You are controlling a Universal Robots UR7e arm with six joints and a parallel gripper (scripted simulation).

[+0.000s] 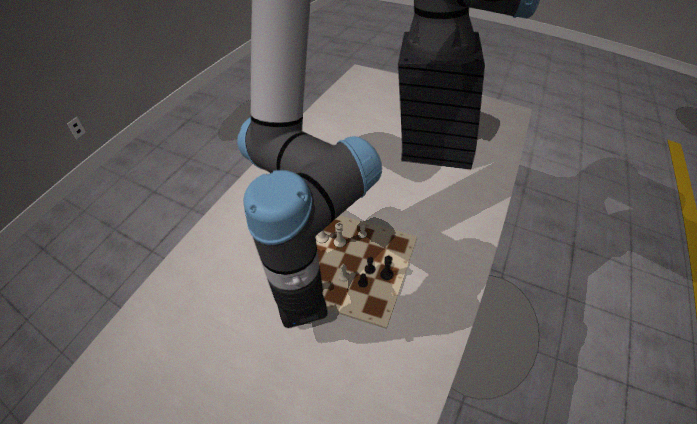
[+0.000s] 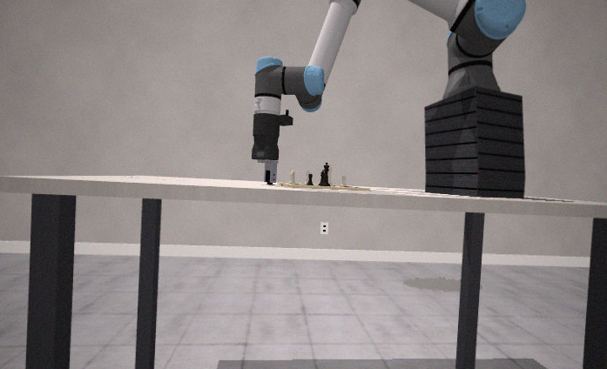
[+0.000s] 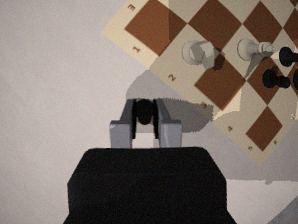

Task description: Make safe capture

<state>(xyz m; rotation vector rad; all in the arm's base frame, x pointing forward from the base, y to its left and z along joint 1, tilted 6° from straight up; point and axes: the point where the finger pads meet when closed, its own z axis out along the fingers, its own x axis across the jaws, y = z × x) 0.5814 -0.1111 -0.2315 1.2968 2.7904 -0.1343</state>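
Matt pale table (image 1: pixel 182 337) (image 2: pixel 205 190) (image 3: pixel 55 100), blue joint caps (image 1: pixel 277 202) (image 2: pixel 269 63) (plastic-looking) smooth.

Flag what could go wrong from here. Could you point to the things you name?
The black chess piece (image 2: pixel 269 184) (image 3: pixel 145 109) sits between the gripper's (image 2: pixel 269 178) (image 3: pixel 145 115) parted fingers, off the board (image 1: pixel 374 307) (image 2: pixel 360 189) (image 3: pixel 165 62): a sideways drift while lifting could tip it.

The nearest white piece (image 3: pixel 196 52) stands close to the board's edge; the gripper might clip it if it retreats low over the board.
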